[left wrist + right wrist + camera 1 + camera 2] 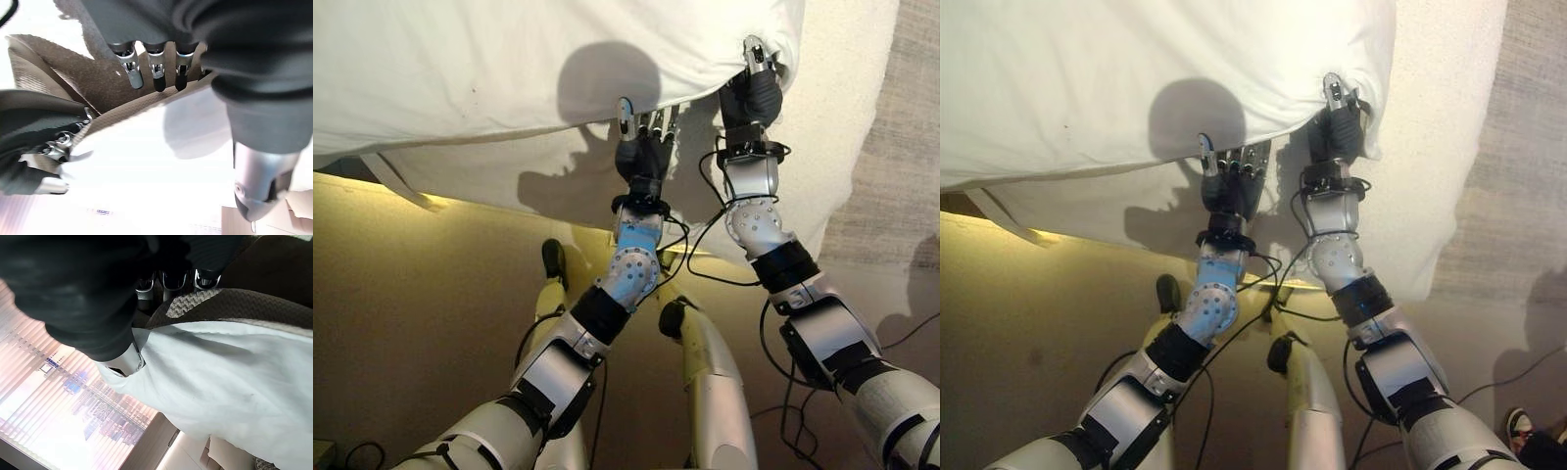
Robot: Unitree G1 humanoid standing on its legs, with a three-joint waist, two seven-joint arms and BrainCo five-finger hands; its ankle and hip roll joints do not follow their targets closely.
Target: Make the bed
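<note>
Both hands reach up to the near edge of the bed, where a white duvet (509, 69) overhangs a textured cream blanket (832, 127) that drapes down the bed's side.

Left hand (646, 147): raised against the duvet's lower edge, palm toward the fabric. Its fingers (157, 73) run nearly straight and slip under the hem; in the left wrist view their dark tips point at the blanket's woven surface without curling round anything. The thumb stands apart beside the hem. Nothing is held in this hand.

Right hand (754, 88): set higher and just beside the left hand, at the duvet's corner (the point where the white fabric bunches). In the right wrist view the thumb (128, 360) presses onto the white cloth from one side and the fingers (171, 281) pass behind the fold on the other, so the corner is pinched between them.

Duvet position: lies across the top of the bed, its corner gathered at the right hand and its hem sagging toward the left hand.
</note>
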